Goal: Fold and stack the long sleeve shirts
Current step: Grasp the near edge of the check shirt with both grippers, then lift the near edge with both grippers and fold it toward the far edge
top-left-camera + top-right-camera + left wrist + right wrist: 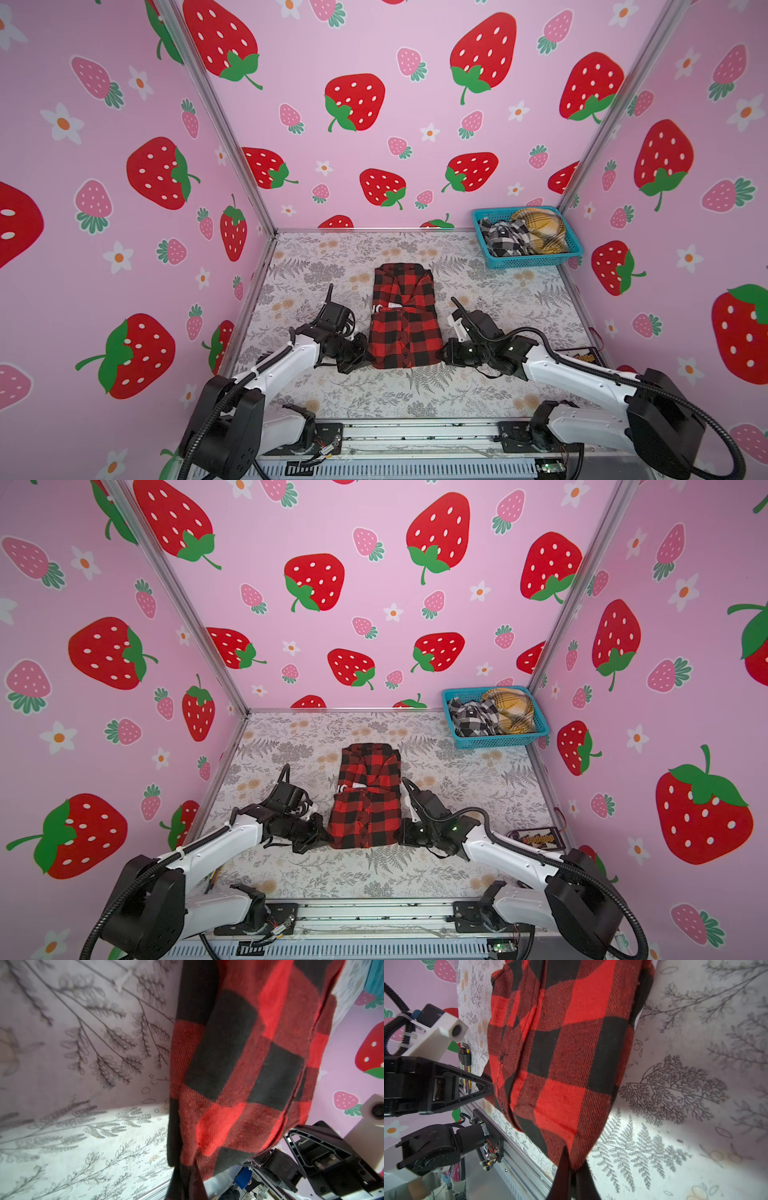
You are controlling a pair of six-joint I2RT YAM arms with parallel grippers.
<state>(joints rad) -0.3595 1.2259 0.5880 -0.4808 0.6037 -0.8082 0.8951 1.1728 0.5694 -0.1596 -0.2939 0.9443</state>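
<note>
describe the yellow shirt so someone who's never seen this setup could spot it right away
Find the blue basket in the far right corner of the floral table. Two crumpled shirts lie in it, and the yellow plaid shirt is the one on the right in both top views. Its neighbour is a black-and-white plaid shirt, and the folded red-and-black shirt lies mid-table.

Robot lab test booth, strawberry-print walls (374,50), aluminium frame (227,137), floral-covered table (332,395), arms (286,357) bolted to a rail (415,436)
</note>
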